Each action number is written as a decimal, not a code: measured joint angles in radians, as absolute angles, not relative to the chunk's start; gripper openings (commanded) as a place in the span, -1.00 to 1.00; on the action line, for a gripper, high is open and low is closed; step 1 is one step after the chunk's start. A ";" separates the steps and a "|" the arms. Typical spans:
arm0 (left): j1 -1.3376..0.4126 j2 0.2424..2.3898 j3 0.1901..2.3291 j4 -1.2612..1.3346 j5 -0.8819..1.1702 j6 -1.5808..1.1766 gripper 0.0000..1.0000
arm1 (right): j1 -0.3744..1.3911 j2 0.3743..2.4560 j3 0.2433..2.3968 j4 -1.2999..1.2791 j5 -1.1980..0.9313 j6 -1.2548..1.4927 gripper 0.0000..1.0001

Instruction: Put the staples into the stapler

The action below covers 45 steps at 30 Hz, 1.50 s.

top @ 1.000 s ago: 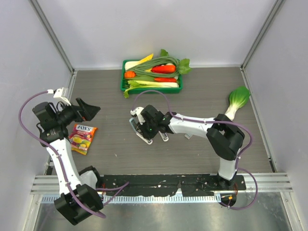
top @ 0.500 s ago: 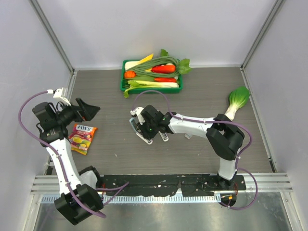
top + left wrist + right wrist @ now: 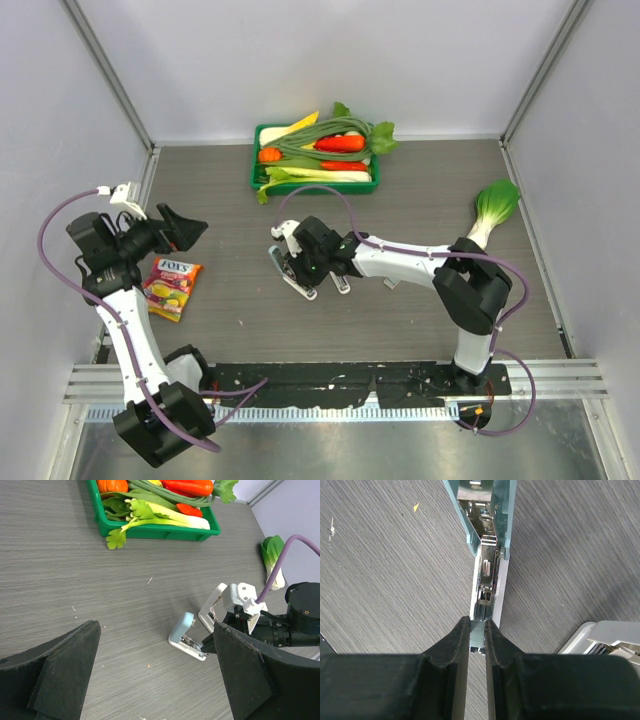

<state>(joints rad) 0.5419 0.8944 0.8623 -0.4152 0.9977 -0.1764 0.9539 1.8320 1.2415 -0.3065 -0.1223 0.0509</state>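
The stapler (image 3: 288, 270) lies in mid-table with its light blue top swung open. The left wrist view shows the stapler (image 3: 186, 638) from the side. My right gripper (image 3: 477, 626) is shut on a short metal strip of staples (image 3: 477, 633), held at the near end of the stapler's open channel (image 3: 487, 582). From above, the right gripper (image 3: 301, 268) sits low over the stapler. A second, whitish stapler lies just right of it, and that one (image 3: 212, 608) stands open. My left gripper (image 3: 190, 228) hangs open at the far left, its fingers (image 3: 60, 672) wide apart and empty.
A colourful candy bag (image 3: 172, 287) lies under the left arm. A green tray (image 3: 257, 172) of vegetables stands at the back. A bok choy (image 3: 492, 210) lies at the right. The enclosure's walls close off both sides and the back.
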 measured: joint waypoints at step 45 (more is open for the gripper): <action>0.546 0.894 0.862 -0.414 1.008 -0.177 1.00 | 0.954 1.850 1.240 -0.300 -0.117 0.023 -0.66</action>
<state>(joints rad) 0.5457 0.8944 0.8623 -0.4145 1.0077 -0.1772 0.9539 1.8503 1.2400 -0.3000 -0.1173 0.0231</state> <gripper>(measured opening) 0.996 0.210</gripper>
